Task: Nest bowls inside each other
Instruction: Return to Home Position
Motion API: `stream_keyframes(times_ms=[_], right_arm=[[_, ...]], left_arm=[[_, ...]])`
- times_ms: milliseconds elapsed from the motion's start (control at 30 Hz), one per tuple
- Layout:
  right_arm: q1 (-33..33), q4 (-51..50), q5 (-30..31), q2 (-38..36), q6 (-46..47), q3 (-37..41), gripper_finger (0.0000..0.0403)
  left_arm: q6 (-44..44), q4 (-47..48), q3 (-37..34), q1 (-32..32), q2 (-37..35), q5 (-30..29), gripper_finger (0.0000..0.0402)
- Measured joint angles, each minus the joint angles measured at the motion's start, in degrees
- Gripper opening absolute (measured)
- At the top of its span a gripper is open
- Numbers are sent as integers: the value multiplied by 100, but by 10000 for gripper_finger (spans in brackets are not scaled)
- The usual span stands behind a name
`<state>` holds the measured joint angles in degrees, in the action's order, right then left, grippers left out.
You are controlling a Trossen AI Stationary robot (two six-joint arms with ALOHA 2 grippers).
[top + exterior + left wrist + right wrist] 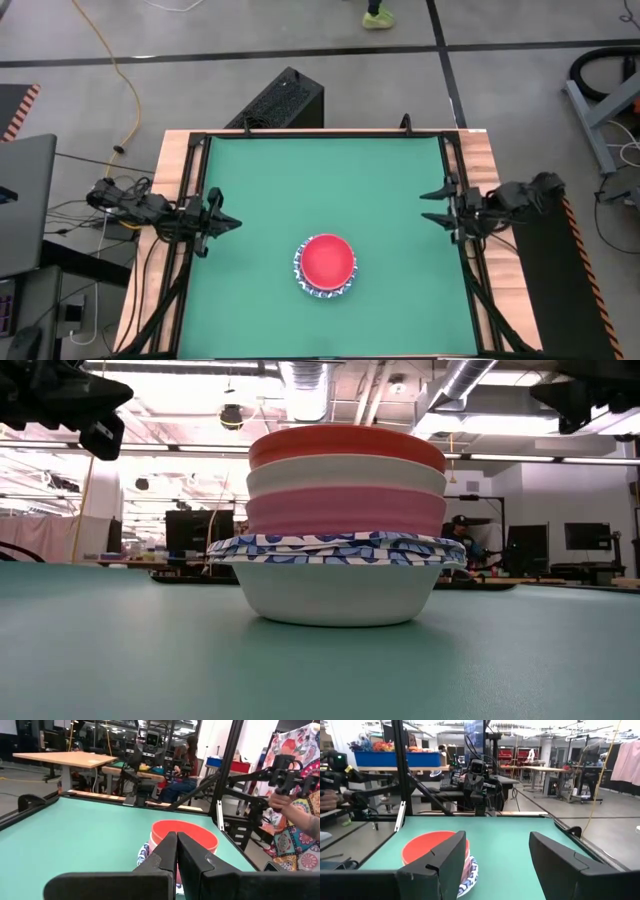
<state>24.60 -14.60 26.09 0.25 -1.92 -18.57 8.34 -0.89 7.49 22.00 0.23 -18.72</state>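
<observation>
high view: the stack of bowls [325,267], red bowl [327,258] on top, stands on the green worktop [300,180] between the arms, well apart from both. left gripper [232,223] sits at the left edge, fingers pressed together, empty. right gripper [428,205] sits opposite, fingers spread, empty. neither looks clearly nearer; nesting seems complete.

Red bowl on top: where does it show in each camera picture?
High view: red bowl at lower centre.
Low view: red bowl topping the stack, centre.
Left wrist view: red bowl partly behind left end effector.
Right wrist view: red bowl partly behind right end effector.
Shared landmark: blue-patterned rim beneath it.
</observation>
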Motion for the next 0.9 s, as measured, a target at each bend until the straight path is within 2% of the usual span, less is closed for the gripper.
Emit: stream_keyframes(times_ms=[167, 333, 533, 700, 900], right_arm=[[0, 589, 10, 0, 35, 544, 239], [0, 1099, 92, -2, 53, 982, 239], [0, 1539, 194, -4, 147, 1373, 239], [0, 1998, 257, -4, 111, 1813, 239], [0, 2003, 256, -4, 162, 1812, 239]], left_arm=[[205, -60, -241, 0, 0, -34, 0], [364, -506, -677, 13, -1, -80, 0], [382, -575, -684, 125, 2, 3, 0], [308, -536, -686, 263, 2, -264, 0], [205, -520, -688, 358, 1, -297, 0]])
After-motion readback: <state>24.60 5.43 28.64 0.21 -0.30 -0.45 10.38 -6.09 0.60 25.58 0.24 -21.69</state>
